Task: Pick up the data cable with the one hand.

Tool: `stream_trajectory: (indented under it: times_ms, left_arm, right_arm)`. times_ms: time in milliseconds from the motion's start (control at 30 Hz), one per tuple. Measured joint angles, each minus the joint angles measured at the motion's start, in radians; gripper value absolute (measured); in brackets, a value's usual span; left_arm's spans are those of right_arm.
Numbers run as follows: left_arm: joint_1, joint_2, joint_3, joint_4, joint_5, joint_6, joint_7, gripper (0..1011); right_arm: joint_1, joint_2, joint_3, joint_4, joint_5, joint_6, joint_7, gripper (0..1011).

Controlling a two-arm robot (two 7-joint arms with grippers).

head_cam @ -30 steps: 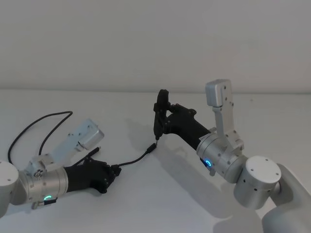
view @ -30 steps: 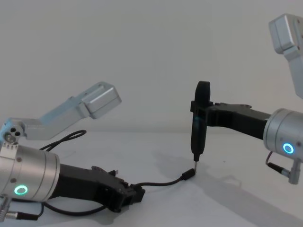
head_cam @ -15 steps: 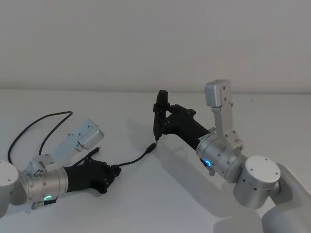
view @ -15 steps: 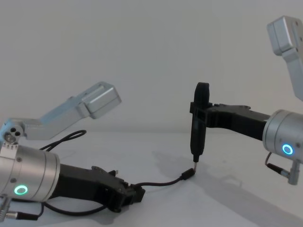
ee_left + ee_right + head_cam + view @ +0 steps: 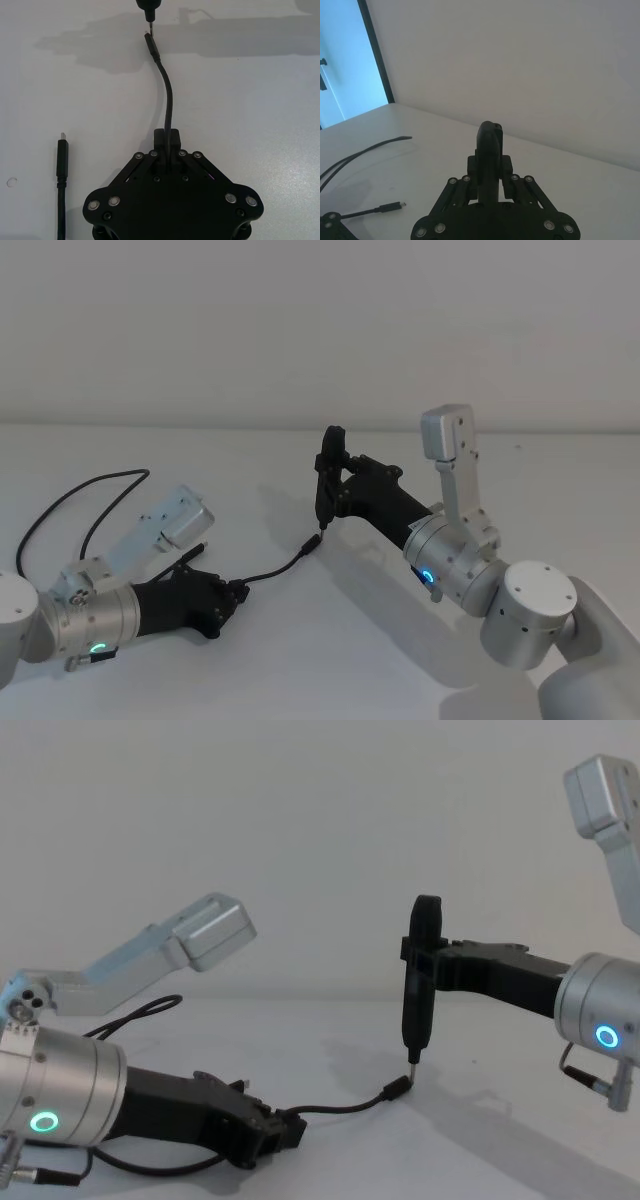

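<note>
On white table (image 5: 300, 660), front left: left gripper (image 5: 236, 593) low, fingers clamped on data cable (image 5: 275, 568). Cable's free plug (image 5: 397, 1089) raised toward centre; remainder loops off left. Right gripper (image 5: 489, 186) closed around pen-like stick (image 5: 418, 990), tip directly above plug.

Evenly, softly lit from above; pale worktop (image 5: 330, 640) without glare. Soft grey shadows spread beneath and beside both arms. Sharp throughout. Bright blue window (image 5: 345, 60) far left in right wrist view.
</note>
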Motion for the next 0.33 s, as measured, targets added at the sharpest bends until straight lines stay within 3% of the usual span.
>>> stream_trajectory:
  times_ms: [333]
  left_arm:
    - [0.0, 0.0, 0.0, 0.0, 0.0, 0.0, 0.0, 42]
  right_arm:
    - [0.001, 0.0, 0.0, 0.001, 0.0, -0.001, 0.001, 274]
